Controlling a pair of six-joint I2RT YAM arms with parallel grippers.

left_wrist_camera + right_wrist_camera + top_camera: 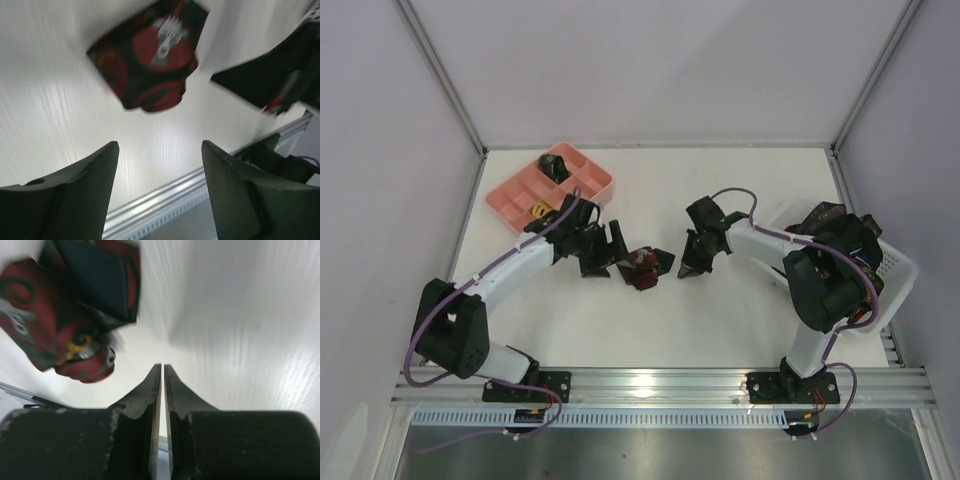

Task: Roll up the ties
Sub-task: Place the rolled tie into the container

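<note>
A compact bundle of dark brown-black fabric tie with red swirling pattern [642, 268] lies on the white surface [720, 320], about midway between the two arms and touching neither. It is folded on itself rather than stretched out. From above, its short long axis runs roughly left to right, with a dark flap reaching out toward the right arm. The left wrist view, which is blurred, shows a pale label on the bundle's red face [150, 60].

The left tool [610, 258] sits just beside the bundle on its left. Its fingers stand wide apart with only bare surface between them [160, 147]. The right tool [690, 265] is near the bundle on the other side, with its fingers pressed together and nothing between them [163, 367]. In its own view the bundle [65, 320] lies up and to the left.

Another dark rolled tie [555, 165] fills a far compartment of the pink plastic compartment tray [590, 182]. More dark ties [835, 225] are heaped in the white mesh basket [895, 265] at the right.
</note>
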